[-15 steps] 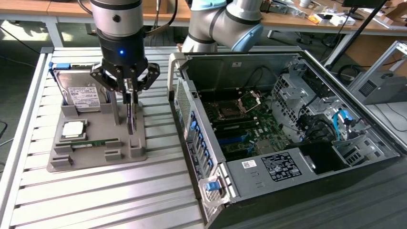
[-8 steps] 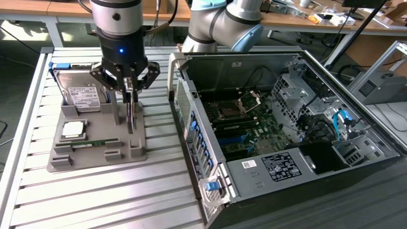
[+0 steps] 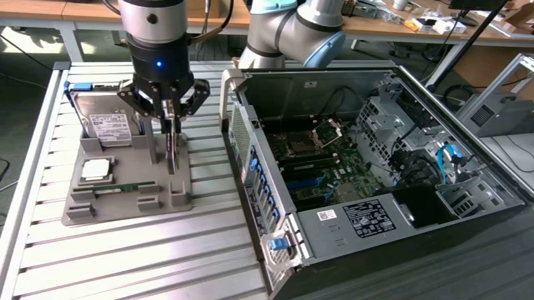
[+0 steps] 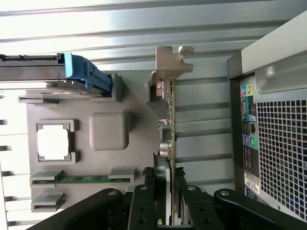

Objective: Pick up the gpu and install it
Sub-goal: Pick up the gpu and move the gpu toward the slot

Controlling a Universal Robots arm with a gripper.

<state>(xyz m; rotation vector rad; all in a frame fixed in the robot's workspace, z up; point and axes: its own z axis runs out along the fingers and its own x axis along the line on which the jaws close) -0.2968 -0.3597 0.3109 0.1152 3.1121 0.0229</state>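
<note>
Gripper [image 3: 171, 122] is hanging over the grey tray [image 3: 125, 206], pointing straight down. Fingers [image 4: 142, 203] are standing mostly closed, pinching the graphics card [image 3: 172, 156] from both faces near its top edge.

The card is standing on edge and upright along the tray's 3 o'clock side in the exterior view. Can't tell whether its lower edge is sitting in the tray slot or is just clear of it.

In the wrist view the card [image 4: 171, 120] is showing edge-on, running away from the gripper [image 4: 165, 184], with its metal bracket [image 4: 170, 60] at the far end, beside a tray [image 4: 81, 96] post.

Exterior view, clock from the gripper:
- hard drive [image 3: 109, 122] is leaning in its slot at 9 o'clock
- processor [image 3: 96, 169] is lying flat at 8
- memory stick [image 3: 124, 186] is lying at 7, just in front of the processor
- open computer case [image 3: 317, 87] is sitting at 3, near the tray but apart from it, with the mainboard [image 3: 326, 169] facing up

Tray and case are both resting on the slatted metal table [image 3: 125, 262].
</note>
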